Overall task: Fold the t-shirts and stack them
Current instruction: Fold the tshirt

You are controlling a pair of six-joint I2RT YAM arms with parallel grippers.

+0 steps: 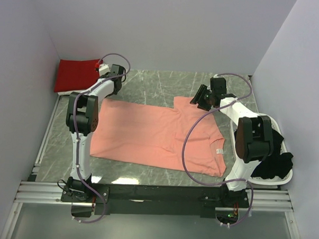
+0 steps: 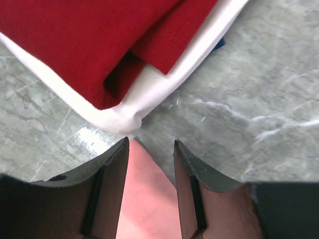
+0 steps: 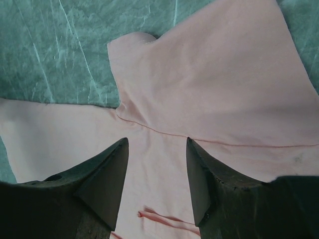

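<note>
1. Two grippers hang over the far half of the grey marbled table (image 1: 150,84), each with its fingers spread and gripping nothing.
2. The left gripper (image 2: 149,144) sits at the far left corner of the salmon-pink t-shirt (image 1: 159,135), just beside a folded stack. Its wrist view shows pink cloth below the gap between the fingers; whether the tips touch it cannot be told.
3. The right gripper (image 3: 157,142) hangs above the same shirt's far sleeve, over the seam where the sleeve joins the body.
4. The salmon-pink t-shirt lies spread flat across the middle of the table, with its neck and label toward the right arm and its hem toward the left arm.
5. The deep red t-shirt (image 1: 75,76) lies folded in the far left corner, on top of a folded white t-shirt (image 2: 134,112) whose edge shows past it.
6. The black t-shirt (image 1: 274,159) is bunched in the white basket (image 1: 284,180) at the table's right edge, beside the right arm.
</note>
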